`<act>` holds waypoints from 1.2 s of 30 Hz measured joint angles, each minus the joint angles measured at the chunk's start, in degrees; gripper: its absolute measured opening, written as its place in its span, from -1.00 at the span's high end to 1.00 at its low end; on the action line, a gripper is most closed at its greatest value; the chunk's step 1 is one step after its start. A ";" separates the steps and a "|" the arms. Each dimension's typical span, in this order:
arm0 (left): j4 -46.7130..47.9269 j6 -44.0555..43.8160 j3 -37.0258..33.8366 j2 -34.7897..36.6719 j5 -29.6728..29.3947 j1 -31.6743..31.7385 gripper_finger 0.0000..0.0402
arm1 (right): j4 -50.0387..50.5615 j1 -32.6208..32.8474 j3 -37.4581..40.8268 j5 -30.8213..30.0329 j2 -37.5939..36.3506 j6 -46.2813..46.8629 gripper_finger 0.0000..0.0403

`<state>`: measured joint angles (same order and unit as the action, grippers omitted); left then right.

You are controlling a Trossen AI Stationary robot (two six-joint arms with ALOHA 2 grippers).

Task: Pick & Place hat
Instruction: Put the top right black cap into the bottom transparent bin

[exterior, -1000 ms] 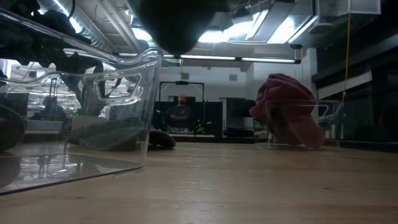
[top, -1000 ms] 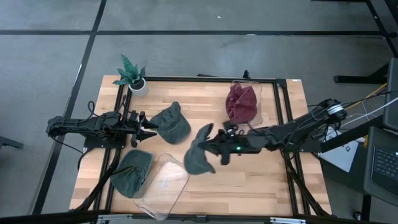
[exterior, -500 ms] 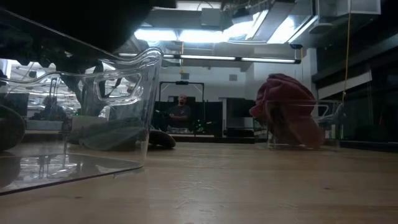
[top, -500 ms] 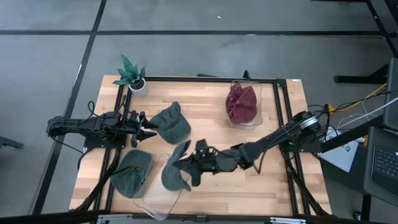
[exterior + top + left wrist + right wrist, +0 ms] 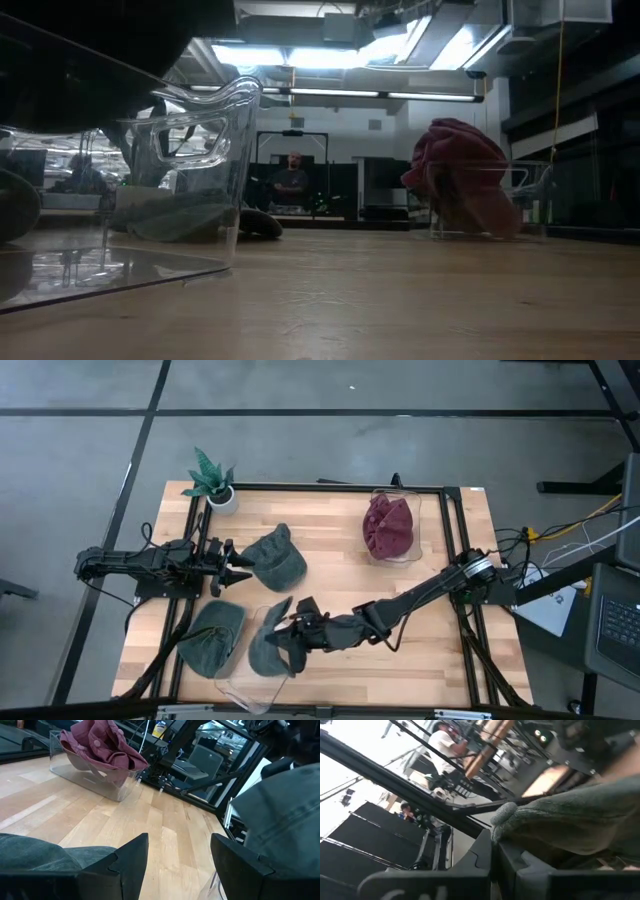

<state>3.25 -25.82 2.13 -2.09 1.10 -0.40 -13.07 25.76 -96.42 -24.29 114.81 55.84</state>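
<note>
Green hat (image 5: 268,648) clenched in right tool (image 5: 292,640) overhangs clear bin's rim (image 5: 285,678); left tool (image 5: 240,567) released.

table (image 5: 440,650): pale wood planks, black frame along its edges
held hat (image 5: 268,648): dark green, over the clear bin (image 5: 245,690) at the front edge
hat beside it (image 5: 211,638): dark green
hat mid-table (image 5: 275,559): dark green
hat in the far bin (image 5: 388,525): maroon
plant (image 5: 209,473): green leaves, white pot, far left corner
arms: black
</note>
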 joint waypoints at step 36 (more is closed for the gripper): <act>0.00 0.00 0.01 0.00 0.00 0.00 -0.04 | 18.73 -2.73 1.20 21.83 0.76 -3.81 0.28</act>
<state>3.25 -25.82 2.14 -2.09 1.10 -0.40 5.66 23.03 -95.22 -2.47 115.57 52.03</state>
